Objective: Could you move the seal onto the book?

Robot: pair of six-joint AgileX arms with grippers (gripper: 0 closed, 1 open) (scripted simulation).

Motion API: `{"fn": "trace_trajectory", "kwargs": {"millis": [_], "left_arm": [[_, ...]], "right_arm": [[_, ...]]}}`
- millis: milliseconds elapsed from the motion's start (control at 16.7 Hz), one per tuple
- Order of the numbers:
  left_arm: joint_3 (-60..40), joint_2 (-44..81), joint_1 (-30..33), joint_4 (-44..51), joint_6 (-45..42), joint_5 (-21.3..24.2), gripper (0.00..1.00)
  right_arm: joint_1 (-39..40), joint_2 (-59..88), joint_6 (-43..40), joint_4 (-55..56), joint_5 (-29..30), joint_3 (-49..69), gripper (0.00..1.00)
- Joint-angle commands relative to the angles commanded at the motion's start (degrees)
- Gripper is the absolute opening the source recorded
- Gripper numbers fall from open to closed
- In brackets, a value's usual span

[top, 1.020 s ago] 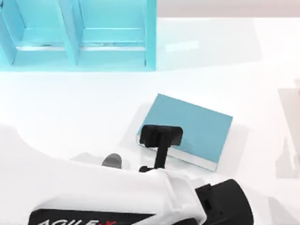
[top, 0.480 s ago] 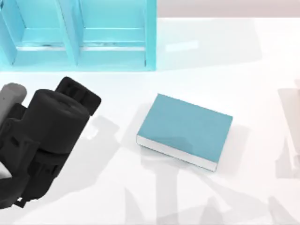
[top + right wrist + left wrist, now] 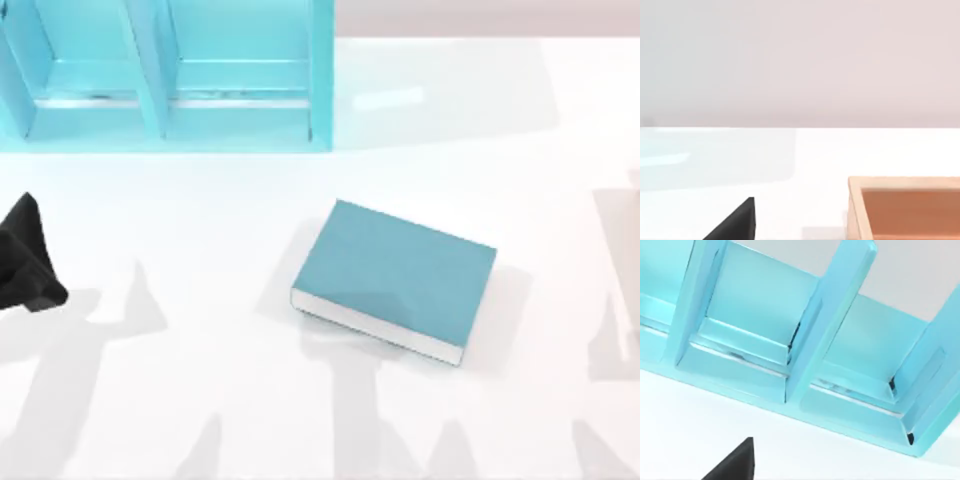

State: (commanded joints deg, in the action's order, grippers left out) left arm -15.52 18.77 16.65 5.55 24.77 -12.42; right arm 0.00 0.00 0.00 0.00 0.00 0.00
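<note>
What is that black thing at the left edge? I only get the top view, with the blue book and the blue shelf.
Observer: That is the left arm. Its wrist view looks from low over the table into the teal shelf unit and its compartments.
Operator: What does the right wrist view show?
Observer: A tan box with a raised rim and an orange inside, sitting on the white table. I cannot tell how far it is from the book.

A teal shelf unit (image 3: pixel 170 75) stands at the white table's (image 3: pixel 150 400) far left.
</note>
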Motion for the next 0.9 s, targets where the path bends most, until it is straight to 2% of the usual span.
{"fn": "trace_trajectory", "kwargs": {"millis": [180, 360, 540, 900], "left_arm": [[7.68, -10.45, -8.52, -3.3, -13.64, 6.59, 1.0], [13.46, -16.88, -14.56, -5.1, -22.06, 11.01, 1.0], [15.53, -18.77, -16.65, -5.55, -24.77, 12.42, 1.0], [15.53, -18.77, -16.65, -5.55, -24.77, 12.42, 1.0]], "right_arm": [[0.0, 0.0, 0.0, 0.0, 0.0, 0.0, 1.0], [0.0, 0.0, 0.0, 0.0, 0.0, 0.0, 1.0], [0.0, 0.0, 0.0, 0.0, 0.0, 0.0, 1.0], [-0.24, 0.57, -0.28, -0.49, 0.13, 0.57, 1.0]]}}
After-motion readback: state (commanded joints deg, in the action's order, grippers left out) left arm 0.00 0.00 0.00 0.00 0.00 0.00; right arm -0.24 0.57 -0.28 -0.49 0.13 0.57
